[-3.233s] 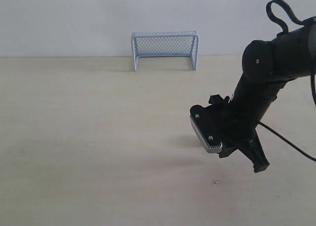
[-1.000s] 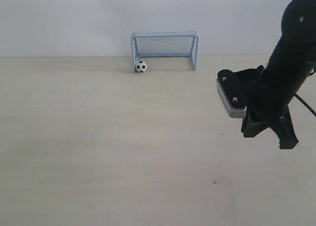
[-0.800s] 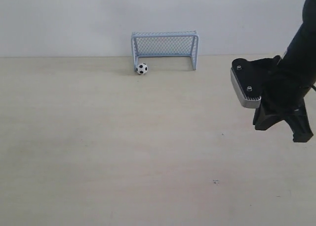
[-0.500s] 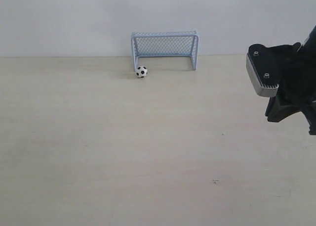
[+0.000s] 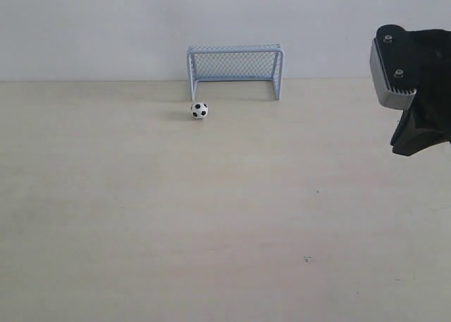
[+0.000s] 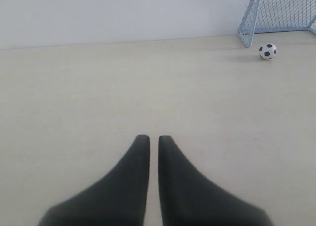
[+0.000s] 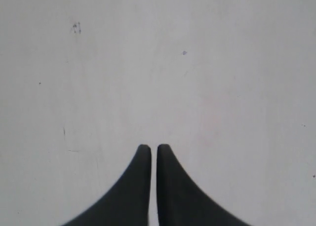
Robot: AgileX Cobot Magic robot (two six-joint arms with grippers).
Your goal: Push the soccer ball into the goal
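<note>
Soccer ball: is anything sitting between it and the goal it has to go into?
Nothing visible does: only bare table lies between the soccer ball and the goal. The ball sits close in front of the post on the exterior view's left, so a crooked push might clip it.

So the goal [image 5: 235,70] sits at the far back of the desk [image 5: 211,223] close by the wall [image 5: 106,26], and the soccer ball [image 5: 199,110] lies on the desk just in front of its left post (outside the mouth, slightly apart).

Black right gripper [image 7: 153,148]; grey screwed plate [image 5: 392,75]
</note>
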